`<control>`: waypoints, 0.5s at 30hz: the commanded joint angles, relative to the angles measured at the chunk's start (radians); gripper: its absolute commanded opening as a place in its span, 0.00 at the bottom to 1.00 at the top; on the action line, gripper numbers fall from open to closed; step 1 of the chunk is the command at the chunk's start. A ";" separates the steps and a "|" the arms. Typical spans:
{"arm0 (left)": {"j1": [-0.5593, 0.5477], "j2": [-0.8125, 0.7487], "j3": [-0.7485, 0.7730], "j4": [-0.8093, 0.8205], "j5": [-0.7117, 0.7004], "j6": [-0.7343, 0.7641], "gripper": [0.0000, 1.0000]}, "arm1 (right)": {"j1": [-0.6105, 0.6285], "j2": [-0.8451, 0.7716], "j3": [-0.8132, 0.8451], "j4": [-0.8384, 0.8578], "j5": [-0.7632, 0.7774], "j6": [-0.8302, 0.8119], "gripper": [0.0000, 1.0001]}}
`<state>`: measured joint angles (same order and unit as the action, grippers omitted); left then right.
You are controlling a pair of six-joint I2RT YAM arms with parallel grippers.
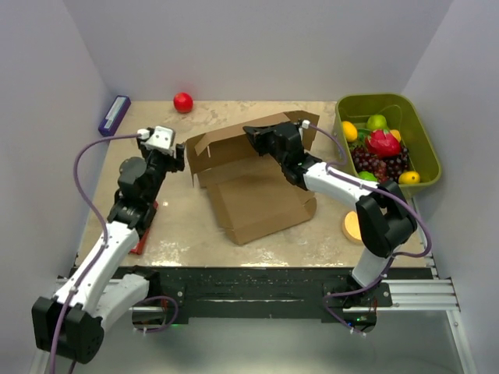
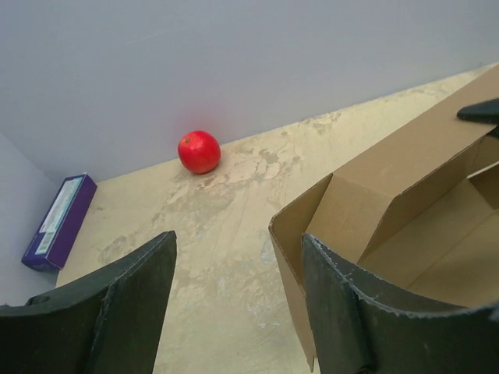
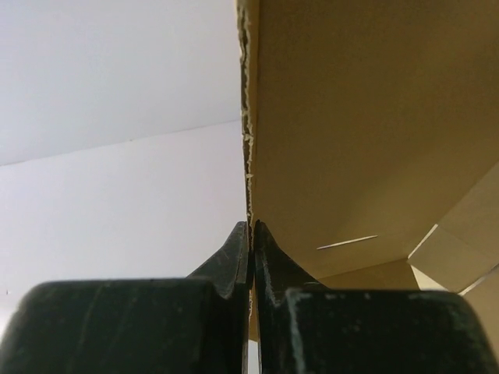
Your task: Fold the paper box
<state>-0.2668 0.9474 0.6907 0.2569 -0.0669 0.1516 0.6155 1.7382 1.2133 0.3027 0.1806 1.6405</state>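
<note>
The paper box [image 1: 257, 195] sits in the middle of the table [image 1: 175, 226], base flat and back wall raised. My right gripper [image 1: 256, 134] is pinched tight on that wall's top edge. My left gripper [image 2: 238, 257] is spread wide and grasps nothing, with the box's left side flap just beyond its right finger. I judge I should steady the wall with the right, then close the left squarely on the flap and turn it inward without dragging the base.
</note>
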 commanded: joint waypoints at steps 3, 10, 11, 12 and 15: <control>-0.005 -0.191 -0.020 -0.124 0.106 -0.309 0.68 | 0.004 -0.016 -0.035 0.101 0.028 -0.039 0.00; -0.064 -0.242 -0.201 0.013 0.280 -0.537 0.57 | 0.004 -0.037 -0.087 0.105 0.036 -0.059 0.00; -0.077 -0.242 -0.213 0.027 0.291 -0.540 0.57 | 0.006 -0.040 -0.092 0.101 0.040 -0.062 0.00; -0.089 -0.230 -0.226 0.053 0.297 -0.541 0.56 | 0.004 -0.043 -0.095 0.098 0.043 -0.061 0.00; -0.159 -0.167 -0.256 0.080 0.288 -0.538 0.54 | 0.004 -0.054 -0.101 0.081 0.054 -0.062 0.00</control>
<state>-0.3614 0.7292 0.4591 0.2359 0.1741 -0.3267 0.6155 1.7374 1.1244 0.3691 0.1917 1.6058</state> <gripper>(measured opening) 0.561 0.022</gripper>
